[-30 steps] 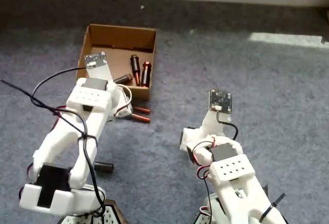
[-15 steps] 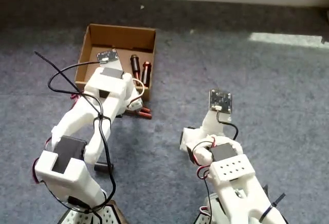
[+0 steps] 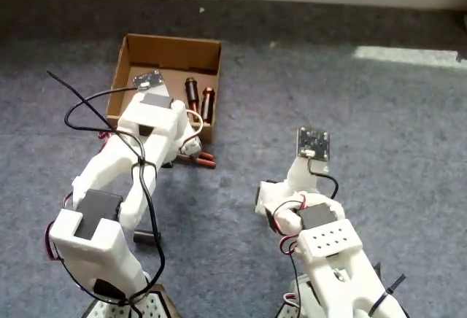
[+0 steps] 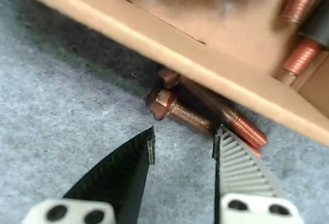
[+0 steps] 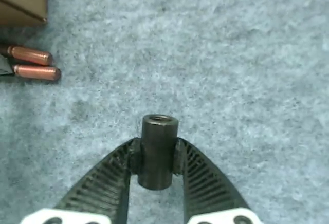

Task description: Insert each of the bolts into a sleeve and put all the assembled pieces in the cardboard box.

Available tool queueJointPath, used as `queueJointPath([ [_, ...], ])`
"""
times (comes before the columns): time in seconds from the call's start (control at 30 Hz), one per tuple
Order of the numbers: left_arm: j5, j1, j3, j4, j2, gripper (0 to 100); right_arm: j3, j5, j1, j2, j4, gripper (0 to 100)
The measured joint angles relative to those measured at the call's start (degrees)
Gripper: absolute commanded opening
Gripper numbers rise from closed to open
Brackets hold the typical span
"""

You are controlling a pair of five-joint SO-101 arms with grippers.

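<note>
Two copper bolts (image 4: 177,110) lie side by side on the carpet against the front wall of the cardboard box (image 4: 205,62). My left gripper (image 4: 184,131) hangs open just short of them, its right-hand fingertip at the nearer bolt's shank. In the high view the left arm (image 3: 149,125) hides part of the box (image 3: 171,48) and the bolts (image 3: 202,160) show beside it. My right gripper (image 5: 157,144) is shut on an upright black sleeve (image 5: 158,129) above the carpet. Assembled pieces (image 3: 198,99) lie inside the box.
Another black sleeve (image 3: 146,238) lies on the carpet near the left arm's base. From the right wrist view the two bolts (image 5: 35,64) and a box corner (image 5: 23,0) sit far off. Open carpet spreads to the right of the box.
The left arm came down at the box's front wall, over the two loose bolts. The right arm held still with the sleeve.
</note>
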Motion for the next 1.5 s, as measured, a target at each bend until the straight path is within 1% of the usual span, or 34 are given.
queueJointPath([
  [0.17,0.0,-2.0,-2.4,3.3,1.0,20,0.0,0.0,0.0,0.0,0.0,0.5],
  [0.4,0.0,-6.2,-2.5,4.4,1.1,20,0.0,0.0,0.0,0.0,0.0,0.5],
  [0.6,0.0,-7.0,-2.5,5.1,1.1,20,0.0,0.0,0.0,0.0,0.0,0.5],
  [0.73,-1.3,-5.9,-3.1,6.0,1.0,20,0.0,0.0,0.0,0.0,0.0,0.5],
  [0.9,-2.4,-1.7,-5.4,11.0,-0.9,20,0.0,0.0,0.0,0.0,0.0,0.5],
  [1.03,-2.6,0.8,-5.4,11.5,-1.2,20,0.0,0.0,0.0,0.0,0.0,0.5],
  [1.23,-2.5,0.7,-7.4,9.0,2.9,20,0.0,0.0,0.0,0.0,0.0,0.5],
  [1.5,-2.5,0.3,-9.2,9.0,7.4,20,0.0,0.0,0.0,0.0,0.0,0.5],
])
